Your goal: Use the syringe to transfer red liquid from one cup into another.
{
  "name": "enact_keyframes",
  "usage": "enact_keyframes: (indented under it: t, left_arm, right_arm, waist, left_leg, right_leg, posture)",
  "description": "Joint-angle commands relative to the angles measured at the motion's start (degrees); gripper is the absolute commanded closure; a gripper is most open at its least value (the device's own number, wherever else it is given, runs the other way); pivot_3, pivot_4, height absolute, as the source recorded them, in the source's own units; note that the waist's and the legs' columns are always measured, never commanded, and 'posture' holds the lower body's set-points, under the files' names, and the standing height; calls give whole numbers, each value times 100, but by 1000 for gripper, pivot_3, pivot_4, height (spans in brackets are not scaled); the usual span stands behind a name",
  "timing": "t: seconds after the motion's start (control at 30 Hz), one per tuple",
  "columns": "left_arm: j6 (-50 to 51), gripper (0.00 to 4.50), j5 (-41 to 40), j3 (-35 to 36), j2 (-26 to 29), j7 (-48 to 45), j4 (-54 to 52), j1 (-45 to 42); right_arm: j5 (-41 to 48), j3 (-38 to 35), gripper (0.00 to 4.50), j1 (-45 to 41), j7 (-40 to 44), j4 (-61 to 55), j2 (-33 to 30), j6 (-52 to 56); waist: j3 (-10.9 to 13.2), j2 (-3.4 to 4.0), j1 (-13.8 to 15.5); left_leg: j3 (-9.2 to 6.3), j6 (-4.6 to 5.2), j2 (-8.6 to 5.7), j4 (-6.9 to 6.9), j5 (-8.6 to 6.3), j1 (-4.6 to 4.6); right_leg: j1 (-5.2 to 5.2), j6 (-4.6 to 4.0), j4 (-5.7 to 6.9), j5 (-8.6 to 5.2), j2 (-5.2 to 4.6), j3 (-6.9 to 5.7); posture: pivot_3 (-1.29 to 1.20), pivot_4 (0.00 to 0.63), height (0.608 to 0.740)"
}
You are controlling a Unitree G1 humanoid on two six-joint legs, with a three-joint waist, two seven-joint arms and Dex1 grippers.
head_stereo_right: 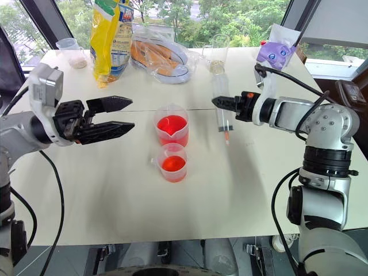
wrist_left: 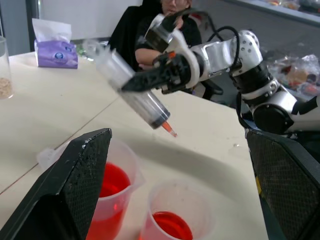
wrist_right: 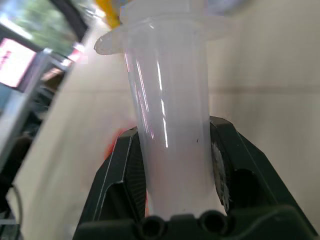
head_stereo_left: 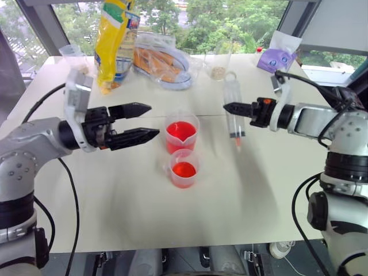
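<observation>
My right gripper [head_stereo_left: 230,108] is shut on the syringe [head_stereo_left: 234,109], a fat clear barrel held in the air to the right of the cups, its reddish nozzle tip [head_stereo_left: 238,140] pointing down toward the table. The larger cup [head_stereo_left: 181,131] holds red liquid [head_stereo_left: 180,130] and stands mid-table. Just in front of it stands the smaller cup [head_stereo_left: 184,168], also with red liquid inside. My left gripper [head_stereo_left: 150,121] hangs open to the left of the cups, pointing right, nothing between its fingers. In the right wrist view the barrel [wrist_right: 170,125] is clamped between both pads.
At the table's far side lie a yellow bag [head_stereo_left: 114,40], a clear pack of orange items [head_stereo_left: 163,63], a tall glass with grains [head_stereo_left: 219,60], a small cup [head_stereo_left: 73,56] and a purple tissue pack [head_stereo_left: 278,57]. A person sits beyond the table [wrist_left: 165,20].
</observation>
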Motion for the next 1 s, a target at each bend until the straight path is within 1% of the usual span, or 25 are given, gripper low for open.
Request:
enact_keyframes:
  t: [0.03,0.23,0.43,0.5,0.53,0.63,0.67,0.8,0.83,0.93,1.0]
  left_arm:
    - [-141,83,-68,69,-14,99,-222,32]
    - [-241,83,-3,-21,-25,157,-347,167]
    - [-262,83,66,-54,71,136,-388,254]
    - [-289,0,120,-96,88,115,-440,310]
    - [-308,0,158,-124,105,93,-475,345]
    - [-363,0,228,-169,158,55,-488,388]
    - [-372,0,237,-170,170,43,-470,383]
    - [-381,0,260,-149,255,-25,-432,390]
    - [-382,0,265,-137,282,-45,-424,401]
    - [-416,0,359,-37,438,-140,-354,427]
    - [-427,0,380,60,589,-236,-310,475]
  right_arm:
    - [-434,142,3109,24,-205,79,-137,639]
    - [-1077,219,3109,280,-242,184,27,885]
    - [-1514,236,3109,442,-100,98,174,776]
    - [-1639,239,2104,459,-40,82,203,737]
    - [-1689,264,1761,477,9,44,190,699]
    - [-1762,301,226,505,193,-106,123,645]
    - [-1776,337,106,504,292,-180,71,609]
    - [-1817,995,106,605,1277,-893,-651,-64]
    - [-1757,1037,106,595,1490,-996,-770,-119]
    - [-1668,1217,106,594,2475,-1564,-1430,-678]
    - [-1743,1160,106,656,3124,-1927,-1756,-1428]
  waist:
    - [0,0,4]
    - [0,0,6]
    - [0,0,2]
    - [0,0,3]
    - [0,0,3]
    - [0,0,4]
    - [0,0,5]
    - [2,3,15]
    - [2,3,10]
    - [6,8,7]
    - [6,9,0]
  left_leg:
    - [0,1,0,0,0,0]
    - [2,3,-2,1,-1,-3]
    - [1,3,-2,1,-2,-3]
    - [1,3,-2,1,-2,-3]
    - [1,3,-2,1,-2,-3]
    - [1,3,-2,1,-2,-3]
    - [1,3,-2,1,-2,-3]
    - [0,5,-3,0,-3,-5]
    - [0,7,-3,0,-4,-5]
    - [0,8,-2,0,-5,-5]
    - [1,8,-1,-2,-5,-6]
  right_leg:
    - [0,0,-2,0,1,0]
    - [0,19,-5,10,6,-3]
    - [-1,20,-6,10,9,-2]
    - [-1,20,-6,10,9,-2]
    - [-1,20,-6,10,9,-2]
    - [-1,20,-6,10,10,-2]
    - [-1,20,-6,10,10,-2]
    - [-1,21,-9,8,9,-2]
    - [-1,22,-10,8,9,-2]
    - [-2,22,-13,8,10,-2]
    - [-6,23,-12,7,11,-2]
  posture:
    - [0,150,740]
    - [0,150,740]
    - [0,150,740]
    - [0,150,740]
    - [0,150,740]
    - [0,150,740]
    - [0,150,740]
    - [0,150,740]
    - [0,150,740]
    - [0,150,740]
    - [0,150,740]
